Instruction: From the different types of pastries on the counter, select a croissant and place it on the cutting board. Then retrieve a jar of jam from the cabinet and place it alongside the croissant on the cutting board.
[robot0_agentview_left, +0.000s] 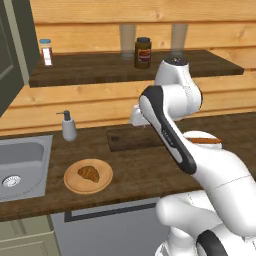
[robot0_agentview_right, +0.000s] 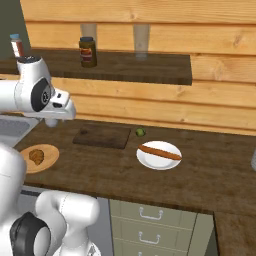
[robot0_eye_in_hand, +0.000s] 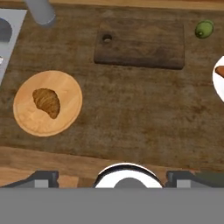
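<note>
The golden-brown croissant (robot0_agentview_left: 88, 173) (robot0_agentview_right: 36, 156) (robot0_eye_in_hand: 47, 102) lies on a round light-wood plate (robot0_agentview_left: 103, 185) (robot0_eye_in_hand: 65, 87) near the counter's front edge. Behind it and to the right lies the dark cutting board (robot0_agentview_left: 131, 139) (robot0_agentview_right: 102, 135) (robot0_eye_in_hand: 140, 43), bare. A long reddish-brown stick pastry (robot0_agentview_right: 159, 151) (robot0_agentview_left: 205, 141) rests on a white plate (robot0_agentview_right: 150, 161). My gripper (robot0_agentview_left: 136, 120) (robot0_agentview_right: 50, 121) (robot0_eye_in_hand: 112, 178) hangs open high above the counter, between croissant and board, holding nothing. The jar of jam is on the upper shelf.
A sink (robot0_agentview_left: 20, 167) and a soap dispenser (robot0_agentview_left: 68, 126) are at the left. A small green fruit (robot0_agentview_right: 140, 132) (robot0_eye_in_hand: 204, 29) lies right of the board. The upper shelf holds a blue-capped bottle (robot0_agentview_left: 46, 52), a dark black-lidded jar (robot0_agentview_left: 143, 52) and two glasses (robot0_agentview_left: 127, 37).
</note>
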